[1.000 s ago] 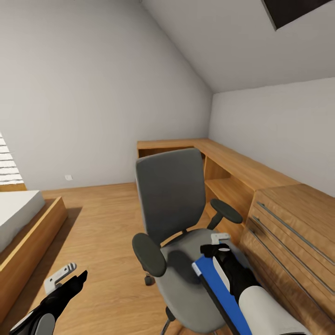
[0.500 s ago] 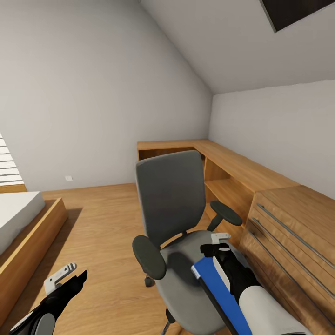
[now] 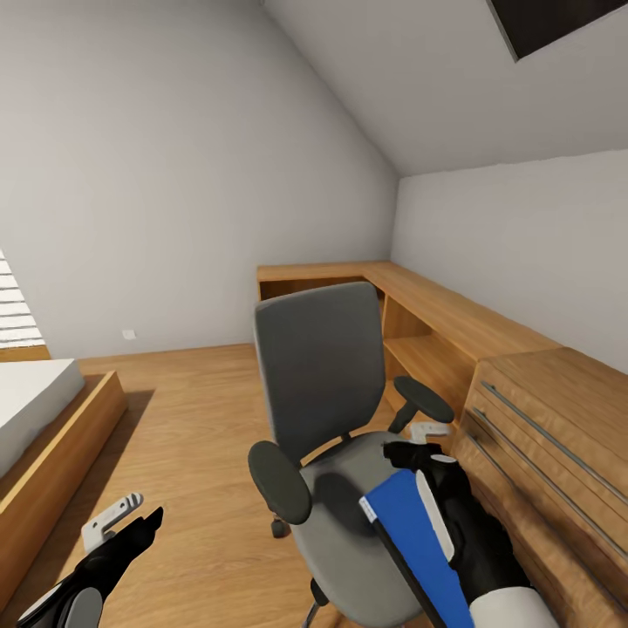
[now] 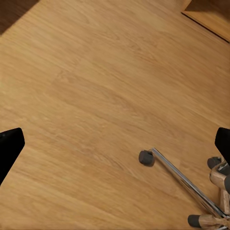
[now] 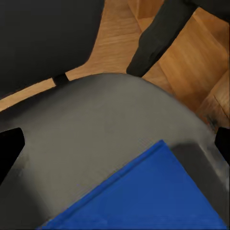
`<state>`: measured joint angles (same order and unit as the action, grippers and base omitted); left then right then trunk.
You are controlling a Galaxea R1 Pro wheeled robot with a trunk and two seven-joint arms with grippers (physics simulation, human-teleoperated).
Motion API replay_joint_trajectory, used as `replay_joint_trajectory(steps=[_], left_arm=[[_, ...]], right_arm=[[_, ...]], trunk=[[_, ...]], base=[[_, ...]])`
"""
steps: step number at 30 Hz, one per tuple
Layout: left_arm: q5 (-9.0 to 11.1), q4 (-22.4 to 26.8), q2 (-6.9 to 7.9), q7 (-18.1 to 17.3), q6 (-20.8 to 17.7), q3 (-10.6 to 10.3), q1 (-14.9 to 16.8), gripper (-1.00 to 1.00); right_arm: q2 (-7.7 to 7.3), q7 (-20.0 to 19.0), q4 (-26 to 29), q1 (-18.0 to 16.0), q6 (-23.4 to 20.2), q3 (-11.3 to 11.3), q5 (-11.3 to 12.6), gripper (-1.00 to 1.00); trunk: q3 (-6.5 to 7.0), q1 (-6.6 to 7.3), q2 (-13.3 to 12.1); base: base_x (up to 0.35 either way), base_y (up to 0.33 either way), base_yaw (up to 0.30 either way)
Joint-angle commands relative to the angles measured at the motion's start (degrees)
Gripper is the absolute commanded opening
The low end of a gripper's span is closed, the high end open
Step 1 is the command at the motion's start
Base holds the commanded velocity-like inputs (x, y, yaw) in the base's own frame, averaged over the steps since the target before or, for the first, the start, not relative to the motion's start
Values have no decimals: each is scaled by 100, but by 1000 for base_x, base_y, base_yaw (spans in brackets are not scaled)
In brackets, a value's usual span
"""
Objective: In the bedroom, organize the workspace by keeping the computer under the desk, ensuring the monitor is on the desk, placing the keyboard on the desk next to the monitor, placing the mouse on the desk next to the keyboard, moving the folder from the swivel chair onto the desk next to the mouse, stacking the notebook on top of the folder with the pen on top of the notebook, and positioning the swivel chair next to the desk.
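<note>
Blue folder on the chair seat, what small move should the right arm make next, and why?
Probably lower the right pincer onto the folder's near edge and close. The folder lies flat on the chair seat, and in the wrist view the fingertips sit wide apart above it.

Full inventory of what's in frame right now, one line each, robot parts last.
swivel chair: 1, grey with black armrests, centre of floor
folder: 1, bright blue, over the chair seat at the right gripper
wood chest: 1, light wood with steel handles, right
wood shelving: 1, light wood, along back and right walls
bed: 1, white on wood frame, left
skylight: 1, dark, upper right
left gripper: 1, over bare floor, open
right gripper: 1, at the folder, grip unclear
</note>
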<state>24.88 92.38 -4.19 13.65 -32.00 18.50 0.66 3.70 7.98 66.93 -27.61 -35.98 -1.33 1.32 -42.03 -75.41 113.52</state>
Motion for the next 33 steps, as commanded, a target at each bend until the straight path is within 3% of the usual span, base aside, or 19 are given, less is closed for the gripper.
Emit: replay_joint_trajectory(steps=[1,7,19,21,33], left_arm=[[61,8,-3,41,-25,4,5,100],[61,10,-3,41,-25,5,5,100],[61,8,-3,41,-25,5,5,100],[60,10,-7,33,-17,5,5,100],[60,12,-3,24,-16,5,5,100]], right_arm=[[-1,37,204,78,-112,3,86,100],[7,37,786,310,-574,38,458,100],[34,37,1005,355,-699,56,570,100],[23,37,1122,357,-704,68,750,100],[26,37,1135,356,-709,51,817,100]], trunk=[[-6,0,2],[-6,0,2],[-6,0,2],[-6,0,2],[-18,0,2]], base=[[0,0,0],[0,0,0],[0,0,0],[-33,191,-172],[-159,278,-120]])
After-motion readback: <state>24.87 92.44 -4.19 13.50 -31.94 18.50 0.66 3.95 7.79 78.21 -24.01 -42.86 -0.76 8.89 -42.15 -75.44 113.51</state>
